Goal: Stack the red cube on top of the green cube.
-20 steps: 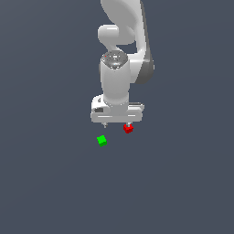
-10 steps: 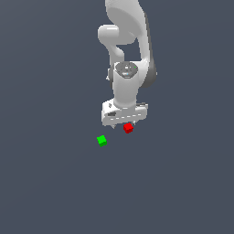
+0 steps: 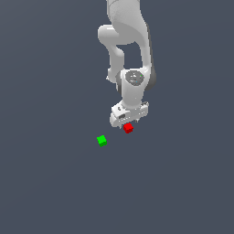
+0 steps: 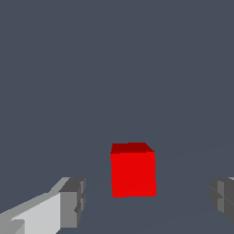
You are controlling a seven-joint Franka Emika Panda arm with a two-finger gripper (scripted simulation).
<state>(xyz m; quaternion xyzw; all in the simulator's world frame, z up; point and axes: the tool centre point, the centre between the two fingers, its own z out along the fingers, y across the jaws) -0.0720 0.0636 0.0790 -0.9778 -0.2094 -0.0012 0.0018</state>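
The red cube (image 3: 128, 128) rests on the dark grey floor directly below my white gripper (image 3: 126, 123). In the wrist view the red cube (image 4: 132, 171) stands between my two grey fingertips (image 4: 73, 201), with a gap on each side and nothing touching it. My gripper (image 4: 148, 197) is open. The green cube (image 3: 102, 140) lies by itself on the floor, a short way off to the exterior view's left of the red cube and slightly nearer the camera. It does not appear in the wrist view.
The flat dark grey floor (image 3: 183, 183) spreads out in every direction. My white arm (image 3: 128, 45) rises above the gripper.
The hand has shifted towards the exterior view's right and turned at the wrist, so it now sits over the red cube. Neither cube has moved.
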